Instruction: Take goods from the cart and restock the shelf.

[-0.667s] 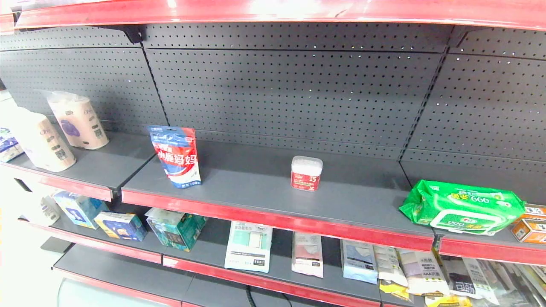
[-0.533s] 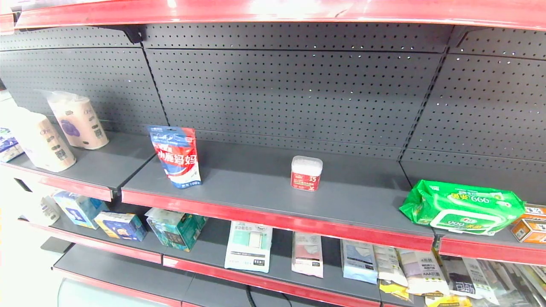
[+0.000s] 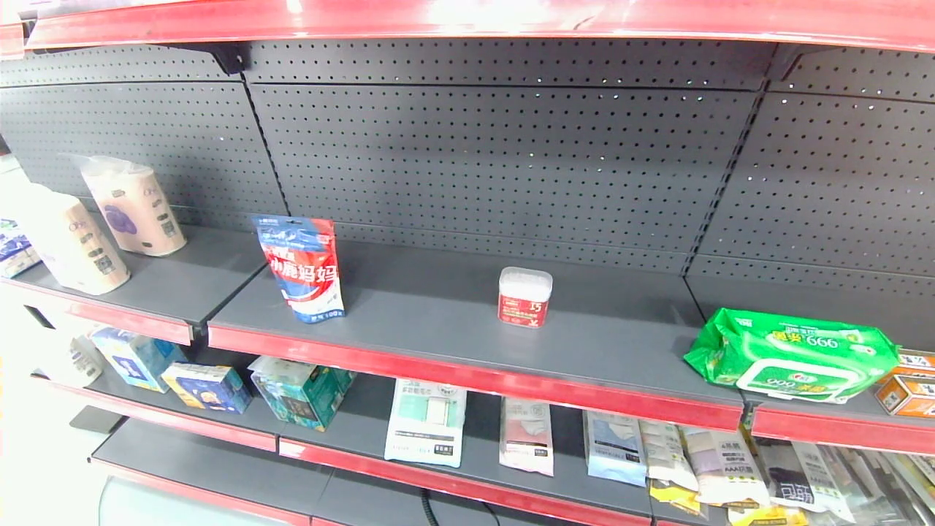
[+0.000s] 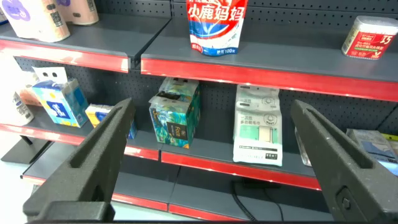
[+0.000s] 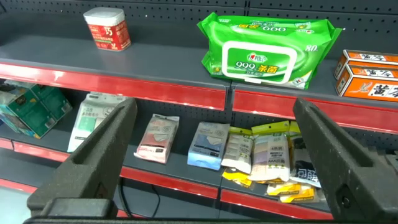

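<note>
On the grey shelf [image 3: 453,321] stand a blue-and-red pouch [image 3: 301,268], a small red tub with a white lid [image 3: 524,296] and, at the right, a green pack of wet wipes [image 3: 792,354]. My left gripper [image 4: 211,162] is open and empty, held in front of the lower shelves below the blue-and-red pouch [image 4: 216,25]. My right gripper [image 5: 214,162] is open and empty too, held in front of the lower shelf, below the green wipes [image 5: 264,50] and the red tub [image 5: 107,28].
Paper rolls [image 3: 73,241] stand on the shelf's left section, orange boxes [image 3: 906,387] at its far right. The lower shelf holds tissue boxes [image 3: 299,391] and flat mask packs [image 3: 526,435]. A wide bare stretch of shelf lies between pouch, tub and wipes.
</note>
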Tool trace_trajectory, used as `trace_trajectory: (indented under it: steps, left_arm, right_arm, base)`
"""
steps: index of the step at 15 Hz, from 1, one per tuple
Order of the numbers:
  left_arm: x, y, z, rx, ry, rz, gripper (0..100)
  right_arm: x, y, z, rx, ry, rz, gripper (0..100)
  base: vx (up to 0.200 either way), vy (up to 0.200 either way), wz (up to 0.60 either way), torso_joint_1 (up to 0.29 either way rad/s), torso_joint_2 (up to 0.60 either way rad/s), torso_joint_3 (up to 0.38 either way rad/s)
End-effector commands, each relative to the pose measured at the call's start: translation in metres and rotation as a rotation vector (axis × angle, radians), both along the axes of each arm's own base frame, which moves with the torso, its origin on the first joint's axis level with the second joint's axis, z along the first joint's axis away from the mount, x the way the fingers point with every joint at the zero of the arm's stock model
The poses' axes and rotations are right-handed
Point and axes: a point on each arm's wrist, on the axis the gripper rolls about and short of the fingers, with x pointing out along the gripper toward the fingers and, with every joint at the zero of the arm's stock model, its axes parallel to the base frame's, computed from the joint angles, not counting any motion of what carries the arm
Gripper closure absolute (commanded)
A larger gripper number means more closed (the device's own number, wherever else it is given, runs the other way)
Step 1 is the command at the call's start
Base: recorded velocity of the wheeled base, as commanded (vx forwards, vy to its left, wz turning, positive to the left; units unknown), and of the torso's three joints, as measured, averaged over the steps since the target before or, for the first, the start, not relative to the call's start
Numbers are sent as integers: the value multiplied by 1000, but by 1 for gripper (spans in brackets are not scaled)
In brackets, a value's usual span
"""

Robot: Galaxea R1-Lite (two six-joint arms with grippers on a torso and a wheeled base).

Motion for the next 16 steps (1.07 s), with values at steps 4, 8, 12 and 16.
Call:
trace_trajectory:
  steps: [4, 8, 12, 16]
  left_arm:
    - [0, 0, 0, 0, 0, 1, 0]
    - [0, 0, 0, 0, 3, 1, 0]
    - [0, 0, 0, 0, 1, 1, 0]
    - [0, 0, 0, 0, 1, 1, 0]
  right_arm:
    - [0, 0, 0, -1, 1, 1, 0]
    - [0, 0, 0, 1, 1, 1, 0]
    - [0, 0, 0, 1, 1, 1, 0]
    - [0, 0, 0, 2, 1, 1, 0]
  base:
    - [0, 0, 0, 0, 0, 0]
    - [0, 0, 0, 0, 0, 0]
    - [0, 0, 0, 0, 0, 0]
    - [0, 0, 0, 0, 0, 0]
